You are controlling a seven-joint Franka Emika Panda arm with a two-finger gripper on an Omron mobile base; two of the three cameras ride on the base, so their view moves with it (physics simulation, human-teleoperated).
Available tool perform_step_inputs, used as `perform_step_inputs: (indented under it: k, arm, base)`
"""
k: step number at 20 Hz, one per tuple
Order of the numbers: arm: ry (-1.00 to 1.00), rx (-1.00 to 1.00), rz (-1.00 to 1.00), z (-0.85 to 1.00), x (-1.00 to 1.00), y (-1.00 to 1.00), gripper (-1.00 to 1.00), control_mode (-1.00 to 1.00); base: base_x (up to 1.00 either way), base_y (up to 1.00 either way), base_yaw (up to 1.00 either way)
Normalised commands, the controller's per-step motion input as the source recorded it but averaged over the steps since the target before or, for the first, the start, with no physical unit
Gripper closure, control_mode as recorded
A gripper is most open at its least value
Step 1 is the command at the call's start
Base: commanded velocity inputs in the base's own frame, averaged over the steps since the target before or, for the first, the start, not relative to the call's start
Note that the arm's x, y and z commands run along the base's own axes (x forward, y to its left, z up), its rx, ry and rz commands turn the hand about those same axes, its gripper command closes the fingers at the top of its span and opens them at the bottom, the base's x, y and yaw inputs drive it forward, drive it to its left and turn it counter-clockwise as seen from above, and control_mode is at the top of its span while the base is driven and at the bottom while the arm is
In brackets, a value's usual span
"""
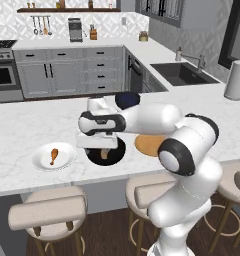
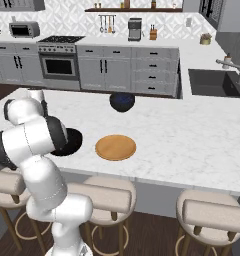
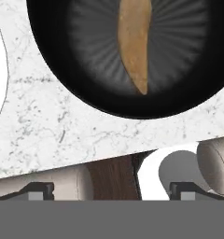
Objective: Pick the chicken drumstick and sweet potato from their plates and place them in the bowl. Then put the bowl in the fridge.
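The robot's gripper (image 3: 111,190) hangs over the glossy black round bowl (image 1: 117,154) near the front edge of the white marble table (image 1: 22,125). Its two dark tips stand far apart at the bottom of the hand view with nothing between them, so it is wide open and holds nothing. Inside the bowl lies a dull brown oblong lump tapering to a point, the sweet potato (image 3: 134,39), resting free on the ribbed black bottom. Just beside the bowl, on its left in the left base view, the small orange-brown chicken drumstick (image 1: 54,155) lies on the glossy white rimmed plate (image 1: 42,162). On the bowl's other side, the flat orange-tan plate (image 2: 115,147) sits bare. A smaller dark blue bowl (image 2: 122,101) stands further back on the table.

To my eye the sweet potato's step is done and the drumstick's is next. That calls for lifting clear of the bowl, moving across to the white plate, coming down with the open tips either side of the drumstick's fat end, and closing. The fridge comes only afterwards.
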Motion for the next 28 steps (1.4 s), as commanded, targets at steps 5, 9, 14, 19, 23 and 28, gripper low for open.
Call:
perform_step_inputs:
  k: [5,9,14,19,23,28]
  arm:
    - [-0.03,0.0,0.05,0.25,-0.55,-0.71,-1.0,-1.0]
    - [-0.02,0.01,0.08,0.8,-0.52,-0.52,-1.0,-1.0]
    - [-0.01,0.0,0.05,0.21,-0.16,-0.01,-1.0,1.0]
    - [0.0,0.0,0.0,0.0,0.0,0.0,-1.0,1.0]
    - [0.0,0.0,0.0,0.0,0.0,0.0,-1.0,1.0]
    - [0.0,0.0,0.0,0.0,0.0,0.0,-1.0,1.0]
  base:
    - [0.0,0.0,0.0]
    - [0.0,0.0,0.0]
    - [-0.2,0.44,0.08]
    - [-0.22,0.98,0.13]
    - [0.54,0.77,0.01]
    - [0.97,0.17,-0.21]
